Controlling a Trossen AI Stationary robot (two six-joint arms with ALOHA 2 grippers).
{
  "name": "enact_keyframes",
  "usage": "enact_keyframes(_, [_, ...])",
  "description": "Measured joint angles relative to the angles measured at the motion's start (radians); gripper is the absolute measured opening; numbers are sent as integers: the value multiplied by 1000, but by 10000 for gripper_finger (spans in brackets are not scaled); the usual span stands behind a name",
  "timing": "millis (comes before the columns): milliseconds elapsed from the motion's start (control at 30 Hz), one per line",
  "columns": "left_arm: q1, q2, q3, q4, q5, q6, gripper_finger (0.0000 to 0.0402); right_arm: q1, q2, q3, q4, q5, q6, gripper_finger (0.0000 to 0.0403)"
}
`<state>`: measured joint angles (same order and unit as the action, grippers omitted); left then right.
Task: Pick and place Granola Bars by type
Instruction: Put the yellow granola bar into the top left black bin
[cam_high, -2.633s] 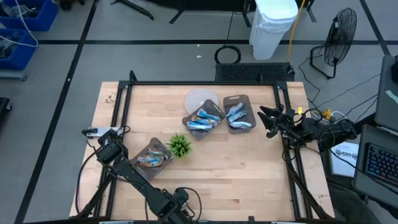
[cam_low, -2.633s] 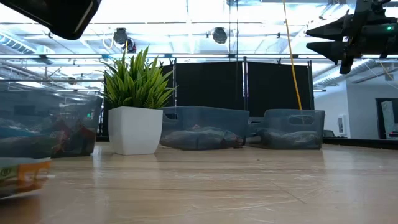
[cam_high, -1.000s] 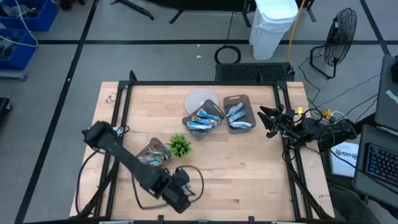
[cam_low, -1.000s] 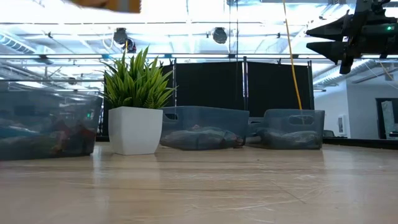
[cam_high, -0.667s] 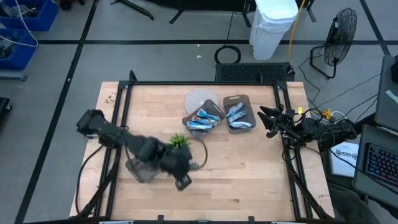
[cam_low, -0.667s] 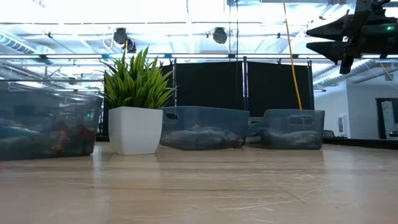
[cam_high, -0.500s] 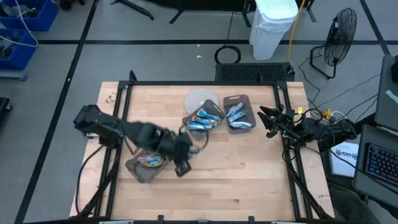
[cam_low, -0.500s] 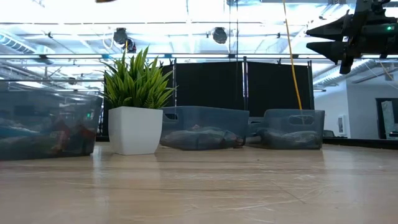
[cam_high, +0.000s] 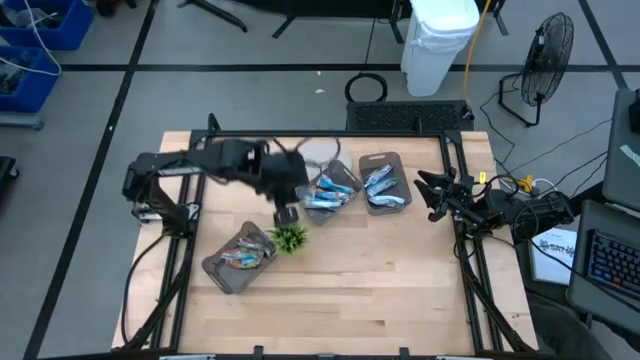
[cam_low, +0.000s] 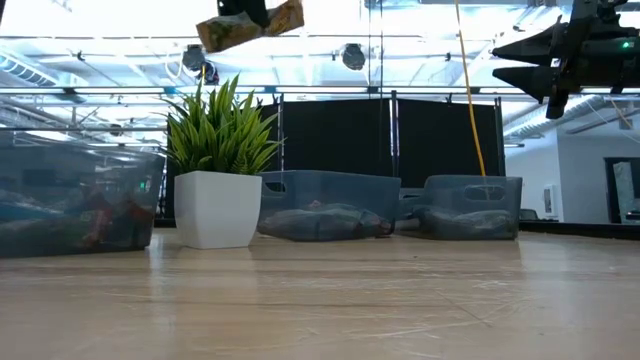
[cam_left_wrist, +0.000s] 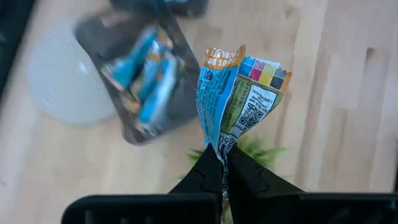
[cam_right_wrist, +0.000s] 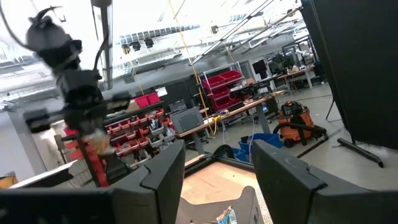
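Observation:
My left gripper (cam_high: 286, 214) hangs high over the small green plant (cam_high: 290, 237), shut on one granola bar (cam_left_wrist: 239, 93), a blue packet with orange trim, which also shows at the top of the low view (cam_low: 250, 25). More granola bars lie in three grey trays: one near left (cam_high: 238, 258), one in the middle (cam_high: 327, 192), one to its right (cam_high: 383, 185). My right gripper (cam_high: 430, 195) waits open above the table's right edge. My left gripper pinches the granola bar around its middle between its two fingers, which slant down from above. The packet is squeezed narrow at the fingertips and fans out beyond them. It is lifted clear, well above the plant and trays.
A round pale mat (cam_high: 320, 158) lies partly under the middle tray at the far side. Bare wood spreads across the table's near half (cam_high: 380, 290). A black frame (cam_high: 200, 180) rims the table's left, far and right sides.
My left gripper has swung from close to the table's near edge toward its far edge, passing the near-left tray, rising and rolling about its own axis. It has closed on the granola bar, which is now above the plant, close to the middle tray.

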<state>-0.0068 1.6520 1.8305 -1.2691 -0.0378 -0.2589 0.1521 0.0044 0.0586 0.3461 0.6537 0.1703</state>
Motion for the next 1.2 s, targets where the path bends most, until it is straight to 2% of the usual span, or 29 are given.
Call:
enact_keyframes(267, [164,-1,59,-16,91,313,7,0,0,0,0,0,0,180])
enact_keyframes(467, [260,30,60,-84,71,505,7,0,0,0,0,0,0,180])
enact_keyframes(600, [311,84,60,-136,5,589,6,0,0,0,0,0,0,180])
enact_keyframes(833, [336,199,60,-121,-16,648,6,0,3,0,0,0,0,180])
enact_keyframes(1200, [284,348,60,-3,24,606,6,0,3,0,0,0,0,180])
